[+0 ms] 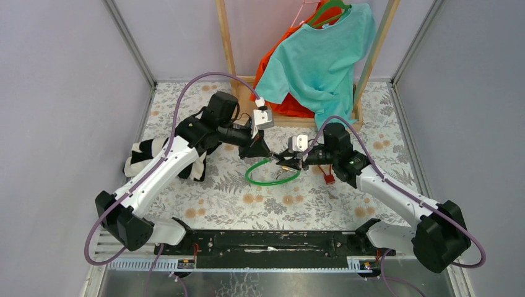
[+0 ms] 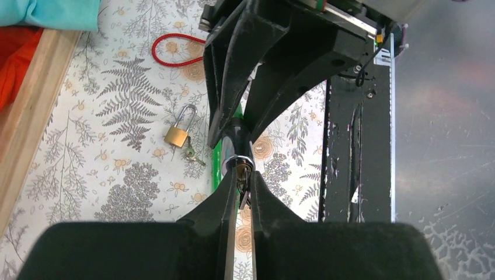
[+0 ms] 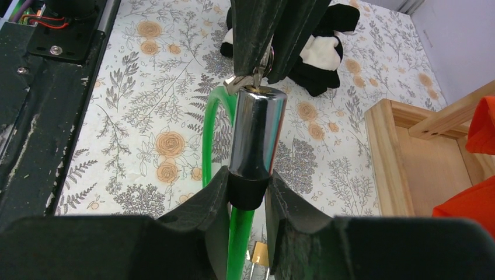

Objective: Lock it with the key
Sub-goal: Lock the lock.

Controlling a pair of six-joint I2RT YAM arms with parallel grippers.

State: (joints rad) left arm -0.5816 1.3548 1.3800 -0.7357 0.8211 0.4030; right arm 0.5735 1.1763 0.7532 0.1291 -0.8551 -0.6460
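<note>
From the top view I read the chrome lock cylinder (image 1: 283, 163) as lying roughly left to right over the middle of the table (image 1: 204, 204). Its long axis is tipped slightly, so the keyway end faces left and a little far. My right end effector (image 3: 248, 186) is clamped around the black collar at the cylinder's right-hand end, where the green cable (image 3: 213, 134) leaves it and loops toward the near side. My left end effector (image 2: 242, 201) is pinched closed on the key (image 2: 243, 192), whose blade meets the keyway; I cannot tell how deep it sits. Key and cylinder share one line, with the two end effectors facing each other tip to tip. A brass padlock (image 2: 177, 135) lies on the table, apart from the cylinder.
</note>
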